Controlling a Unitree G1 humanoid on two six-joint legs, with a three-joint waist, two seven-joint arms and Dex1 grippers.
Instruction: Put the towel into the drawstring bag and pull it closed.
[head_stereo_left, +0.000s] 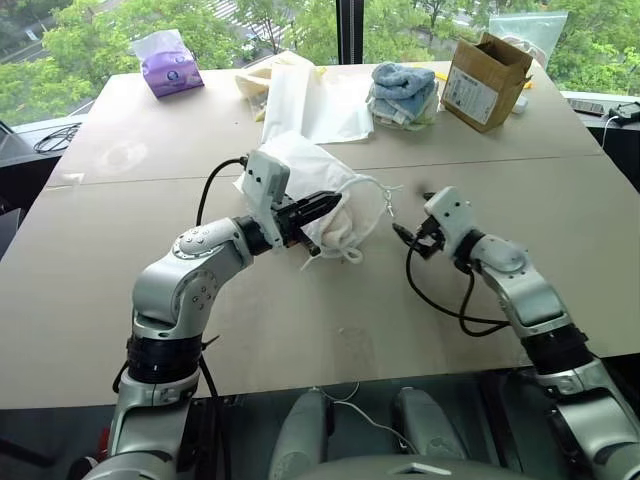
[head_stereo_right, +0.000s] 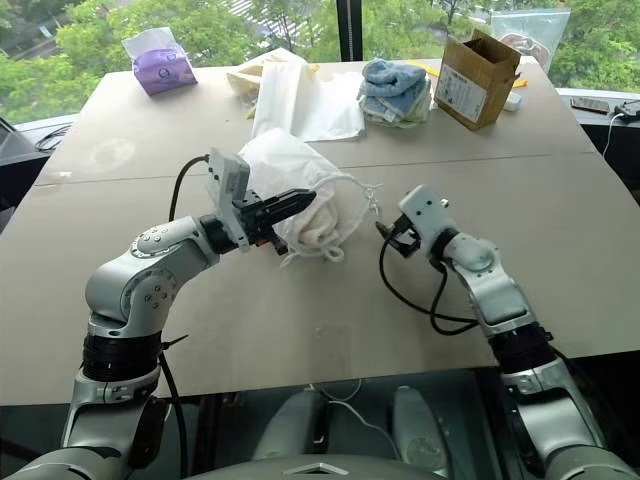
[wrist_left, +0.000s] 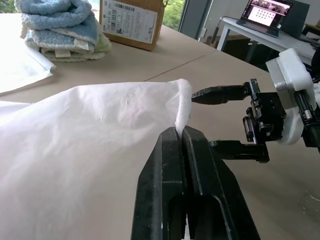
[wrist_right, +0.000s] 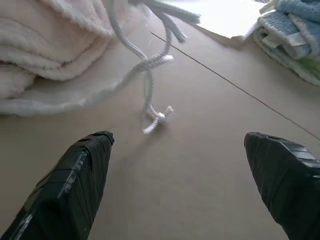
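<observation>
The drawstring bag (head_stereo_left: 297, 160) lies on the table's middle, white and bulging, its mouth facing my right arm. My left gripper (head_stereo_left: 325, 205) is shut on the fabric edge of that mouth (wrist_left: 181, 107) and holds it lifted. Inside the mouth sits the off-white fluffy towel (wrist_right: 50, 45), folded. Thin white cord loops (head_stereo_left: 380, 190) trail from the mouth, and one knotted end (wrist_right: 156, 119) rests on the table. Just right of the mouth, my right gripper (wrist_right: 177, 137) stands open and low over the table with nothing between its fingers, the cord end a little ahead of it.
At the table's far side stand a purple tissue pack (head_stereo_left: 168, 62), flat white bags (head_stereo_left: 315, 100), a stack of blue and pale towels (head_stereo_left: 402, 95) and an open cardboard box (head_stereo_left: 485, 80). The tan table (head_stereo_left: 300, 320) reaches toward me.
</observation>
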